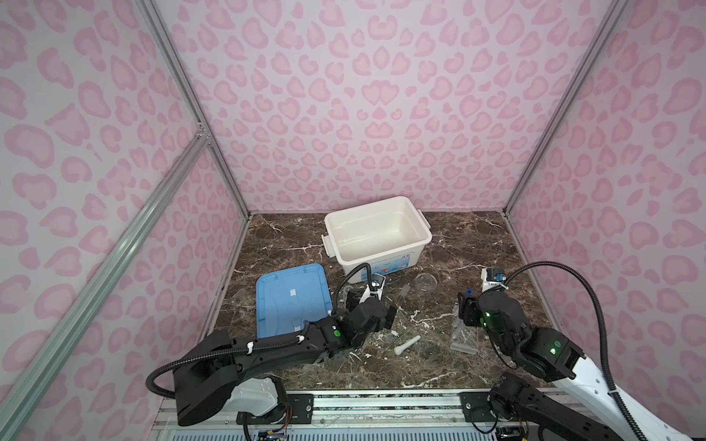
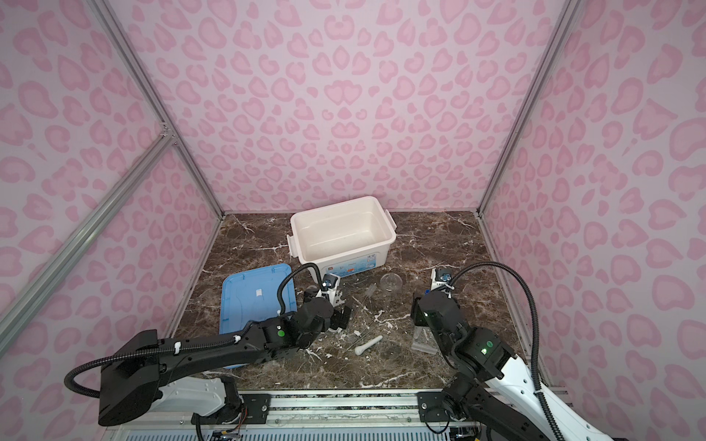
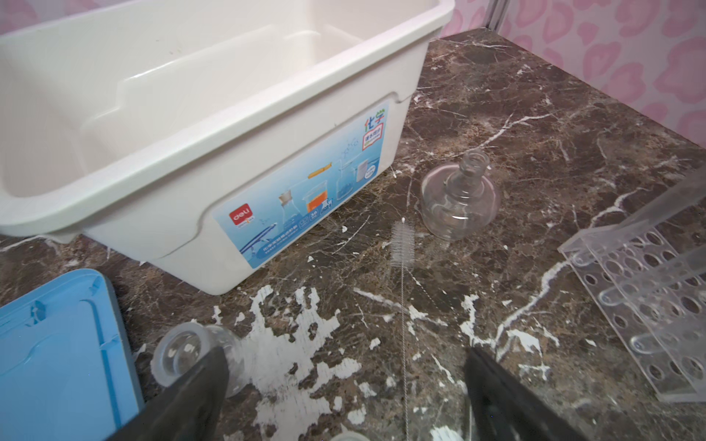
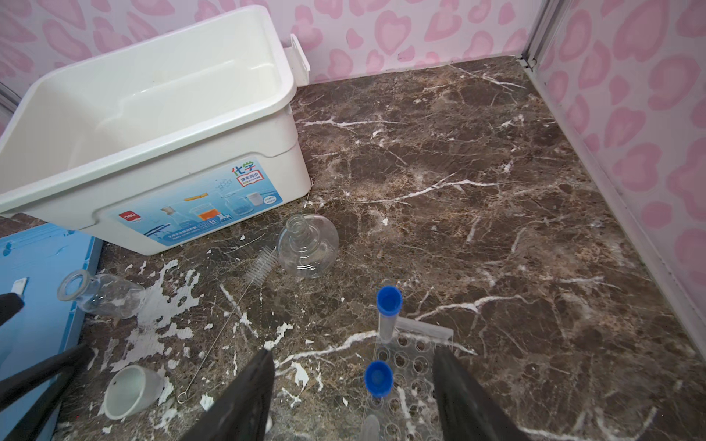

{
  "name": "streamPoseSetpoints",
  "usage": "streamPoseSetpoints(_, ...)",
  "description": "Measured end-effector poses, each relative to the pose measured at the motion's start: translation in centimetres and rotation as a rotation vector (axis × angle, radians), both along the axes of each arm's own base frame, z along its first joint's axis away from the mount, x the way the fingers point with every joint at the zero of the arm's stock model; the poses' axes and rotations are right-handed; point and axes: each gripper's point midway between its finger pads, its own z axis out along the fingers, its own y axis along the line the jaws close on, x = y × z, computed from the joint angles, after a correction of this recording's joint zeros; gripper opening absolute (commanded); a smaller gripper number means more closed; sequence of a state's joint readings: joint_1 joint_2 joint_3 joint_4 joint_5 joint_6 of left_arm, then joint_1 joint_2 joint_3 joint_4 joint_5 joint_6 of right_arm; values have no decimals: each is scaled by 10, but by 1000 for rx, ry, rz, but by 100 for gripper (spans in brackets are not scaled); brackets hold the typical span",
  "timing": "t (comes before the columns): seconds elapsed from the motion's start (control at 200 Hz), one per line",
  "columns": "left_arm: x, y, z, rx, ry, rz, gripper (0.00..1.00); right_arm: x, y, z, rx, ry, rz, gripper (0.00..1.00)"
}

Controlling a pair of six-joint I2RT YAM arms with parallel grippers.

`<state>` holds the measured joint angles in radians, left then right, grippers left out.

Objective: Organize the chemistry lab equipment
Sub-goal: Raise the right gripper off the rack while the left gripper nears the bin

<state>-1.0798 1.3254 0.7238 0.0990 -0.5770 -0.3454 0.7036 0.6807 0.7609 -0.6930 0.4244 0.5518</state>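
— Where do your jaws stand?
— My right gripper is apart, either side of a clear blue-capped test tube upright in the clear plastic tube rack. My left gripper gapes above the brown marble table.

High above the front edge of the surface in both top views, looking down and back. Low and close in both wrist views, facing the white bin.

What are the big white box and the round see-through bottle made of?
White box: looks like smooth, slightly shiny moulded plastic, with a thick rolled rim. Round bottle: probably glass, clear with bright glints on its neck, though clear plastic is possible.
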Motion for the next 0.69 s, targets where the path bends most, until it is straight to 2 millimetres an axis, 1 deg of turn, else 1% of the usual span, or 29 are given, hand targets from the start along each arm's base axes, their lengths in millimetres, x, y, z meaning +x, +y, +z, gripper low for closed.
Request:
streamPoseSetpoints(0.19, 4, 16, 8, 5, 10, 55, 98, 18, 7, 9, 13, 0, 28, 68)
streamPoseSetpoints(0.325, 8, 33, 10, 1, 23, 108, 98, 31, 13, 10, 18, 16, 48, 68)
streamPoseSetpoints(0.415, 12, 46, 11, -8, 34, 157, 97, 38, 20, 11, 20, 24, 77, 68)
streamPoseSetpoints(0.445, 13, 50, 9, -8, 43, 173, 96, 40, 22, 11, 20, 24, 85, 68)
streamPoseSetpoints(0.57, 20, 73, -5, 18, 106, 255, 96, 50, 28, 14, 25, 27, 110, 68)
streamPoseSetpoints(0.695, 27, 87, -17, 27, 173, 314, 96, 57, 34, 12, 28, 37, 131, 68)
